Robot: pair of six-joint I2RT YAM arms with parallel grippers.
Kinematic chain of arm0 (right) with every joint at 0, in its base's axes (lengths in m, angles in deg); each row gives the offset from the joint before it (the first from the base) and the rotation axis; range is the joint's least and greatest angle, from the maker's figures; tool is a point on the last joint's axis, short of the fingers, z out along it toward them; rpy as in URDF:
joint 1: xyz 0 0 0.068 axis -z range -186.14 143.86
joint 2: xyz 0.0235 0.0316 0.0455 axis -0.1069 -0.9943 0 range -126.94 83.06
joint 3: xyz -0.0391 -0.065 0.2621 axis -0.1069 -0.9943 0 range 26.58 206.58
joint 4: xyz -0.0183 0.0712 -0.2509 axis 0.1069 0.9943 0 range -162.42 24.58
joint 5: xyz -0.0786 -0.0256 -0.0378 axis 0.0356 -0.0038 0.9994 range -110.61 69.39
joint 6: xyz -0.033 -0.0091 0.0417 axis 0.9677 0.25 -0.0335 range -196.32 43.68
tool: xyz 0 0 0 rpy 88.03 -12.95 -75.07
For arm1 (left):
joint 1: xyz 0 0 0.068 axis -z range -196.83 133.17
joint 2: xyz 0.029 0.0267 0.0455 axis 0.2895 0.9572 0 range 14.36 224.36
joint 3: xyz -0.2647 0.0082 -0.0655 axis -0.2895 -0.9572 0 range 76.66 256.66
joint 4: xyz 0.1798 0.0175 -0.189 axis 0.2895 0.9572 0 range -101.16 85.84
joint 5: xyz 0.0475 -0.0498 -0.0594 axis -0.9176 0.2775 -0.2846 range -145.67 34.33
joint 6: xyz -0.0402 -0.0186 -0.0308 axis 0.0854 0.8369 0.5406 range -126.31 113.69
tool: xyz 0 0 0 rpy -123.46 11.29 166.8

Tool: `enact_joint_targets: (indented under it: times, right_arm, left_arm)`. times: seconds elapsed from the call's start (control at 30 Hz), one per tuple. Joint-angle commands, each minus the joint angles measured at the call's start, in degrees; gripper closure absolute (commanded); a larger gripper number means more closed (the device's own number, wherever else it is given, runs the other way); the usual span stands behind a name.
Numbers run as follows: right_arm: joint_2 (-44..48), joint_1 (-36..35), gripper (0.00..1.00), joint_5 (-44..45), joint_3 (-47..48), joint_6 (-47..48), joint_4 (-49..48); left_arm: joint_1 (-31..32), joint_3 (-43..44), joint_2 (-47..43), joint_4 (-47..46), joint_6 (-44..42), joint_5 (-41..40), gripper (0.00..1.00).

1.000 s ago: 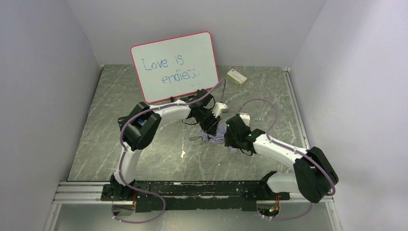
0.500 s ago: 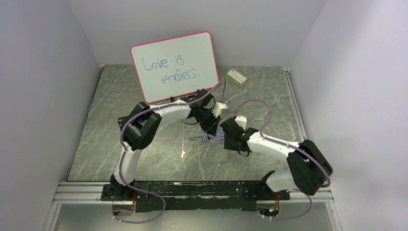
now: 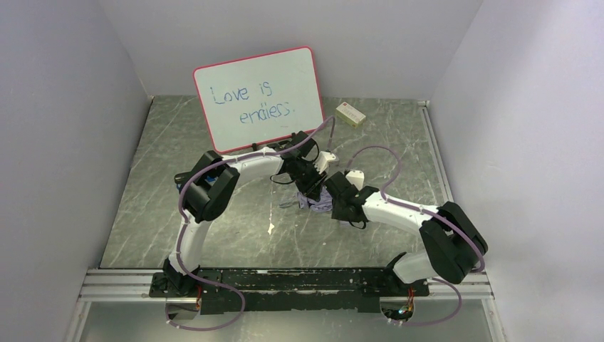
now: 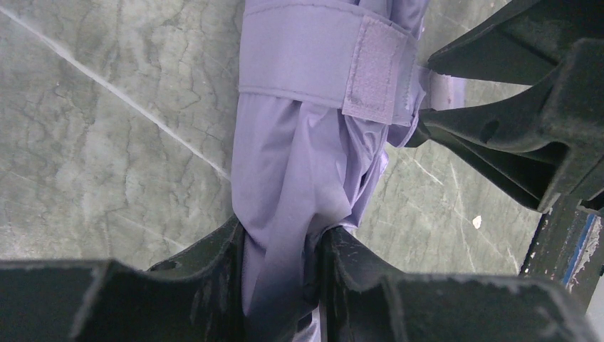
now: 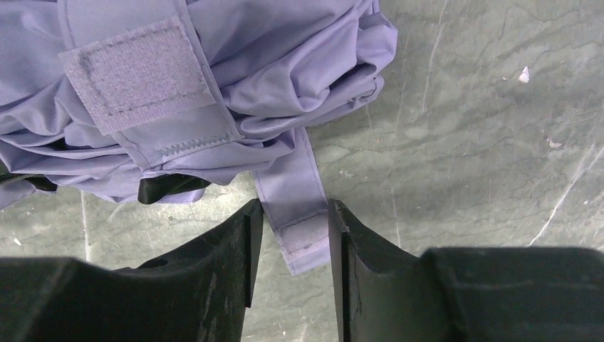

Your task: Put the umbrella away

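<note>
Centrally on the grey marbled surface [image 3: 178, 214], both arms meet over the umbrella [image 3: 318, 201]. The left jaws are pressed onto it, their fingers [image 4: 199, 278] pinching the bunched lavender fabric from both sides. Just ahead of those jaws the closure strap [image 4: 313, 57] wraps round the bundle, its fuzzy patch [image 4: 374, 68] facing the camera. Further right, the right jaws stand a little apart, fingers [image 5: 214, 278] either side of the loose strap end [image 5: 299, 235], which lies flat in the gap; whether they touch it cannot be told. Beyond the right jaws, up and to their left, lies the rest of the rumpled fabric
</note>
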Motion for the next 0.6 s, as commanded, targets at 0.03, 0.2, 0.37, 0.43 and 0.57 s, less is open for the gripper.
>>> enact_joint_targets:
  times: [0.03, 0.2, 0.37, 0.43, 0.57]
  right_arm:
    - [-1.6, -0.1, 0.6, 1.1, -1.7, -2.2, 4.2]
    - [-2.9, -0.2, 0.64, 2.4, -1.1, -3.7, 5.8]
    - [-3.1, -0.1, 0.72, 2.6, -1.0, -3.8, 5.8]
    - [-3.0, -0.1, 0.76, 2.3, -1.2, -3.8, 5.5]
    - [-2.9, -0.1, 0.83, 2.0, -1.7, -3.8, 5.0]
  left_arm:
    - [1.3, -1.2, 5.5, 2.8, -0.8, -7.7, 0.95]
    - [1.3, -1.7, 4.7, 2.4, -0.7, -7.9, 0.95]
    - [1.3, -1.3, 5.2, 2.8, -0.6, -8.0, 0.95]
    - [1.3, -1.3, 5.2, 2.7, -0.6, -7.9, 0.95]
    - [1.3, -1.3, 5.3, 2.8, -0.5, -7.9, 0.95]
